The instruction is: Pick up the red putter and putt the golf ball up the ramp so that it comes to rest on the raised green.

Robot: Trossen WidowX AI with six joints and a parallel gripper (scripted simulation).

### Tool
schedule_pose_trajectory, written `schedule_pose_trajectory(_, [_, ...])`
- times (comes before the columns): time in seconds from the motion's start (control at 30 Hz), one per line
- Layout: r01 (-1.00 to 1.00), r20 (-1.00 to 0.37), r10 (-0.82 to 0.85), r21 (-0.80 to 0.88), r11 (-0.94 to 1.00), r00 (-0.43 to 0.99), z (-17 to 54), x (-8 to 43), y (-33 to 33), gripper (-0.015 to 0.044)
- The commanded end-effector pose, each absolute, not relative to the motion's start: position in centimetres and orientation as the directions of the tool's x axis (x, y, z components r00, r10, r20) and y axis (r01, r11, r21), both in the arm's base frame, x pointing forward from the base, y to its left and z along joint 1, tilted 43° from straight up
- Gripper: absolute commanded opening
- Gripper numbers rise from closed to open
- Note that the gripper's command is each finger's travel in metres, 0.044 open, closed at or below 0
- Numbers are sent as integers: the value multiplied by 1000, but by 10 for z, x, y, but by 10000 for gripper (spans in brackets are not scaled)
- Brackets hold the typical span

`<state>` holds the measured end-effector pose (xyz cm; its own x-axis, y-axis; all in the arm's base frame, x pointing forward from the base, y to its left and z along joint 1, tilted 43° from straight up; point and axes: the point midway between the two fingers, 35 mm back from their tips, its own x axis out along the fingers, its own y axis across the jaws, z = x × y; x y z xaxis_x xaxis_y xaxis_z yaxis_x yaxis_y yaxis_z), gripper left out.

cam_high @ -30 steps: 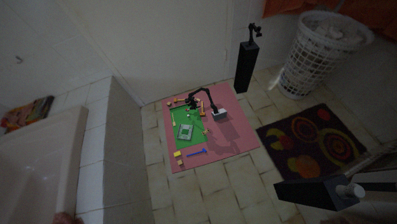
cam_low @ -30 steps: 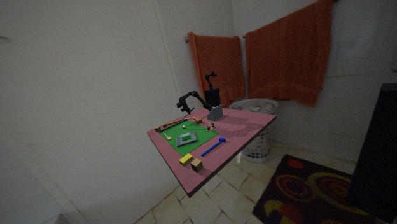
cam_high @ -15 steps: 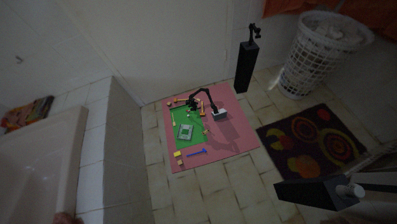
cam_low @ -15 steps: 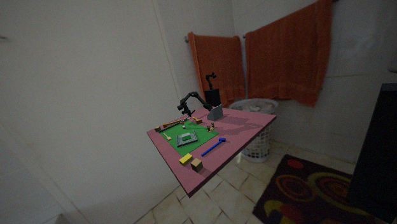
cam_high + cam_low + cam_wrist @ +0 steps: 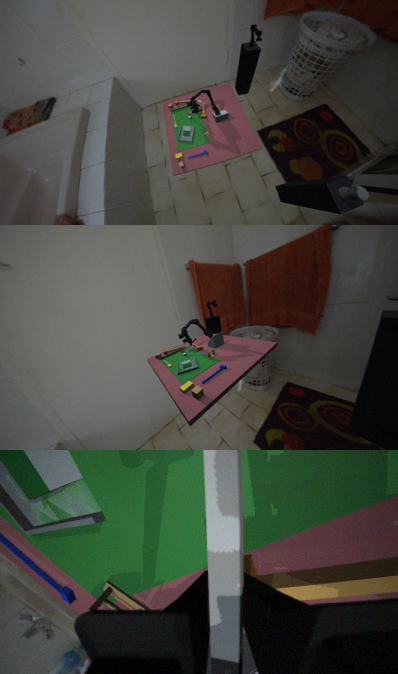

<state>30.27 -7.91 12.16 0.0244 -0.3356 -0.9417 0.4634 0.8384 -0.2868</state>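
Note:
My gripper [image 5: 194, 108] [image 5: 190, 343] [image 5: 221, 576] is shut on the pale grey shaft [image 5: 224, 510] of the red putter. In the top view the putter's small red head [image 5: 189, 112] is low over the green mat [image 5: 180, 119] [image 5: 204, 362] [image 5: 180, 515]. The white golf ball [image 5: 189, 117] [image 5: 184, 354] lies on the mat just beside the head; whether they touch is too small to tell. The grey-edged ramp with the raised green [image 5: 187, 133] [image 5: 187, 364] stands farther along the mat, with no ball on it. The wrist view shows neither the putter's head nor the ball.
A wooden rack [image 5: 207, 133] [image 5: 211, 354] [image 5: 125, 596] stands by the mat's edge. A blue putter [image 5: 198, 155] [image 5: 213, 374] [image 5: 35, 566], a yellow block [image 5: 178, 155] [image 5: 187, 387] and a tan cube [image 5: 181, 164] [image 5: 198, 392] lie outside it. Orange-brown mallets lie near the gripper.

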Motion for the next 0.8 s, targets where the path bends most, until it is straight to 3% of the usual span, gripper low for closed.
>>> schedule_pose_trajectory(0.0, [457,-942,-334,-287,842,23,116,303,-83,0])
schedule_pose_trajectory(0.77, [457,-942,-336,-289,841,23,133,293,-107,0])
